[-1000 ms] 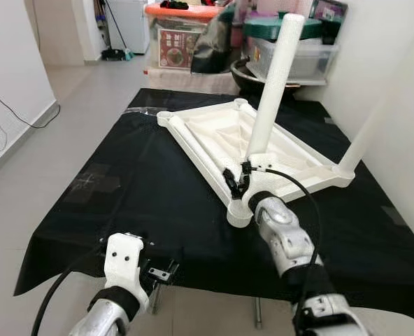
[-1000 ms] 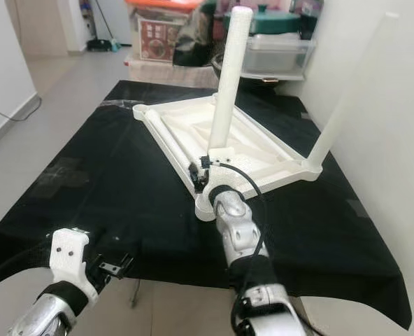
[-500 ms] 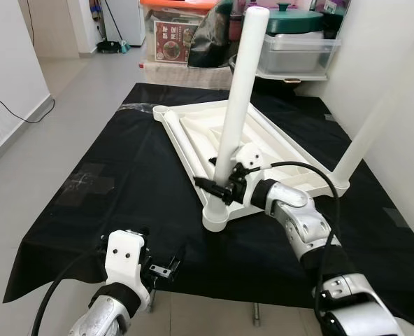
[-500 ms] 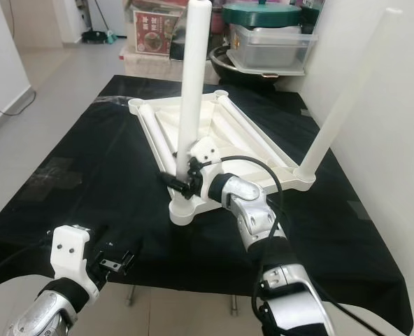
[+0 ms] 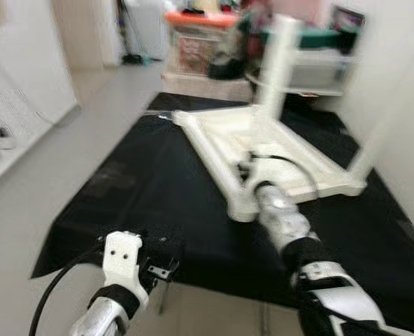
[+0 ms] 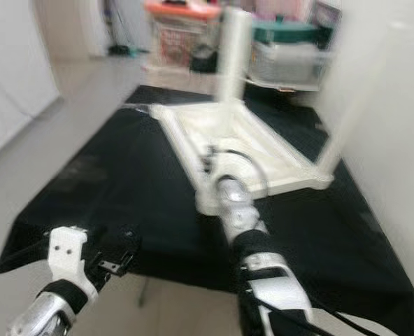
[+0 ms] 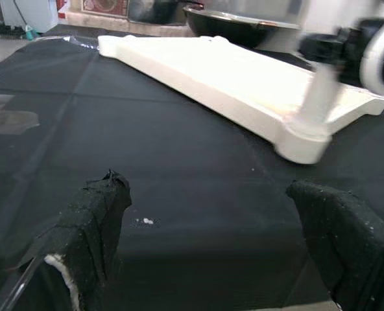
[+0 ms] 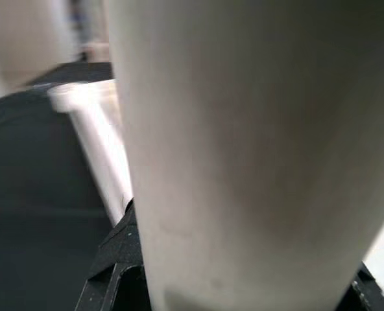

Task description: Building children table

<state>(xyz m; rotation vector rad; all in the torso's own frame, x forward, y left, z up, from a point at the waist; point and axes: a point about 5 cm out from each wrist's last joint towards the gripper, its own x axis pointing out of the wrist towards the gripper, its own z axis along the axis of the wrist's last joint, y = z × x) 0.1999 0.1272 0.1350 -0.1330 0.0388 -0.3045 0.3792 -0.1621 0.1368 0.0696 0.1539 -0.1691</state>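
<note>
Right hand [image 5: 252, 170], clenched on the white cylindrical plastic leg [image 5: 275, 73], has swung it back upright over the upturned white tabletop [image 5: 291, 150]; left hand [image 7: 211, 246] released, idle

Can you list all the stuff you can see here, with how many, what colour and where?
Table top: one, white, lying upside down on the black sheet.
Table legs: two, white; one stands up from the near middle of the table top, held low down by the right hand; the other stands at the table top's right corner by the wall.
Sheet: one, black, spread over a work table.
Storage boxes: a blurred pile behind the sheet, one with an orange lid; too blurred to count.
Wall: white, on the left.
Left hand: black fingers open, hovering over the sheet's near edge.
Right hand: black fingers closed around the middle leg.
</note>
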